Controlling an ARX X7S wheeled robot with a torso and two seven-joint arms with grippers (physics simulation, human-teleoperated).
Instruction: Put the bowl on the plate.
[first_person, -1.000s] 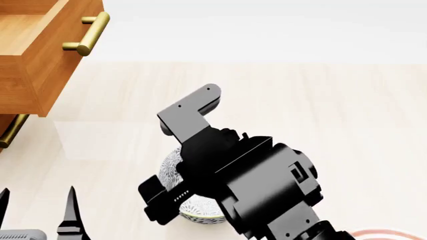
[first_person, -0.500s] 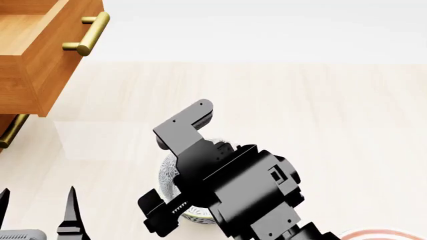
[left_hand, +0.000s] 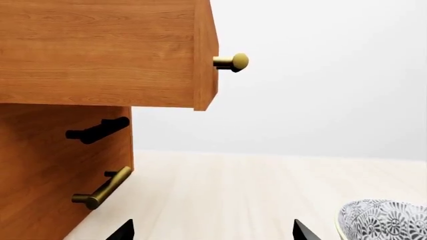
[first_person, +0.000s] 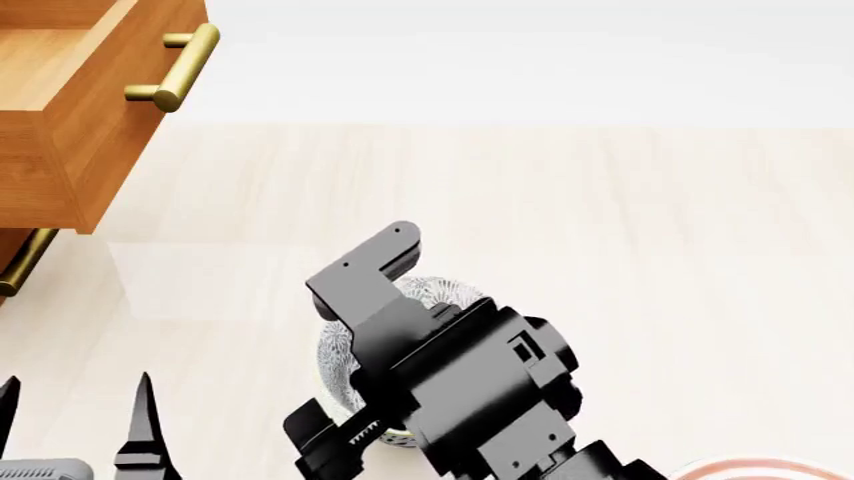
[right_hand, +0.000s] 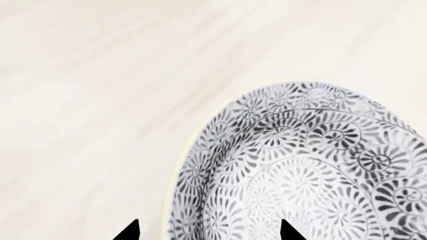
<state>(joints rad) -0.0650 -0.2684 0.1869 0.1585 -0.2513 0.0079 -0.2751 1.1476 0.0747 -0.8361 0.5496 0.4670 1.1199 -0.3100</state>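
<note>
The bowl (right_hand: 300, 170), white with a dense grey-black floral pattern, stands on the pale floor. In the head view the bowl (first_person: 441, 293) is mostly covered by my right arm (first_person: 467, 380). My right gripper (right_hand: 210, 234) is open just above it. One fingertip (right_hand: 130, 232) is outside the rim and the other is over the inside. Only a thin red-ringed edge of the plate (first_person: 747, 467) shows at the head view's lower right. My left gripper (left_hand: 213, 232) is open and holds nothing, with the bowl (left_hand: 383, 220) off to its side.
A wooden cabinet (left_hand: 60, 165) stands at the left. It has brass handles (left_hand: 100, 190) and an open drawer (first_person: 94, 110) sticking out above the floor. My left gripper's fingers (first_person: 140, 425) sit at the head view's lower left.
My right arm has drawn back toward me and come down over the bowl, covering less of it. The left gripper and the bowl have not moved.
</note>
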